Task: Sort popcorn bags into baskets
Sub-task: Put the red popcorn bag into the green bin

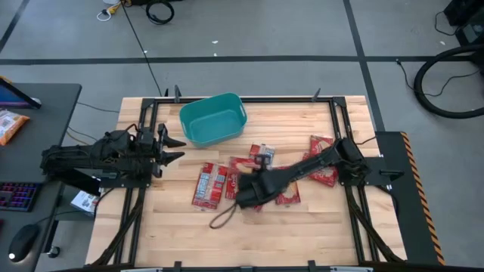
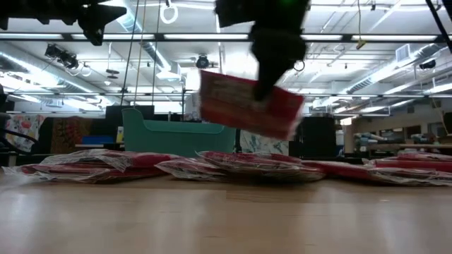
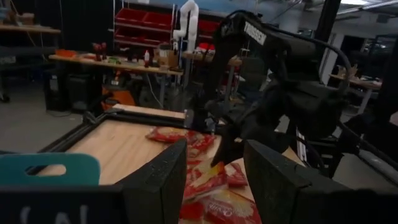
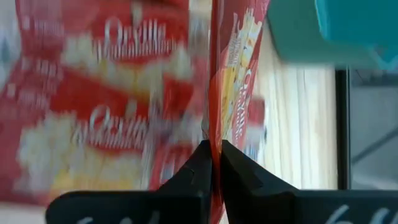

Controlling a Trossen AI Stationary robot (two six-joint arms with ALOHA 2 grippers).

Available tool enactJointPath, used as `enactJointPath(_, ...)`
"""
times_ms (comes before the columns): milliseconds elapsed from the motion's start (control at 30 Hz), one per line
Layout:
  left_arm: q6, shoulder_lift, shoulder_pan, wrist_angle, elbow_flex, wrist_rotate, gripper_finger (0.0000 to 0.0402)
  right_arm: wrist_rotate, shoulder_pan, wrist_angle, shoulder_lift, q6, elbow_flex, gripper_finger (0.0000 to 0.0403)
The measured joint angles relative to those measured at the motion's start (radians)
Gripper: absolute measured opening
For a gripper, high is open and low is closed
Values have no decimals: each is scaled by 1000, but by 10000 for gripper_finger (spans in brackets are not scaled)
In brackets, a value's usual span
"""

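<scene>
The teal basket [image 1: 214, 119] [image 2: 176, 135] stands at the far middle of the table. Several red popcorn bags [image 1: 210, 185] [image 2: 106, 164] lie flat around the table's middle and right. My right gripper [image 1: 248, 190] [image 4: 214, 155] hangs over the middle of that pile, shut on one red bag [image 2: 251, 106] that is raised above the others. My left gripper [image 1: 172, 148] [image 3: 214, 180] is open and waits at the left side, level with the basket's near left corner [image 3: 50, 171], touching nothing. My right gripper pinches the red bag by its thin upper edge [image 4: 216, 134] between the two fingers, coming from above and pointing down. The bag [image 2: 247, 109] is lifted clear of the pile and hangs below the fingers, tilted with its right end lower.
A dark cord loop [image 1: 223, 219] hangs from my right gripper over the pile's near side. Bare wood fills the near part of the table [image 1: 302, 234]. A desk to the left holds an orange snack bag [image 1: 11, 125], a keyboard and a mouse.
</scene>
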Motion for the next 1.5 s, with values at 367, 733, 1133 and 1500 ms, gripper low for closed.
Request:
enactJointPath(367, -9, 0, 0, -68, 67, 0, 164, 93, -110, 378, 0, -425, 0, 24)
enactJointPath(733, -9, 0, 0, -77, 132, 0, 164, 156, -237, 738, 0, -934, 0, 24)
enactJointPath(1133, 0, 3, 0, -88, 132, -1, 164, 37, -409, 851, 64, -1109, -11, 25)
enactJointPath(1500, 0, 3, 0, -133, 132, -1, 164, -12, -447, 890, 143, -1109, -8, 96)
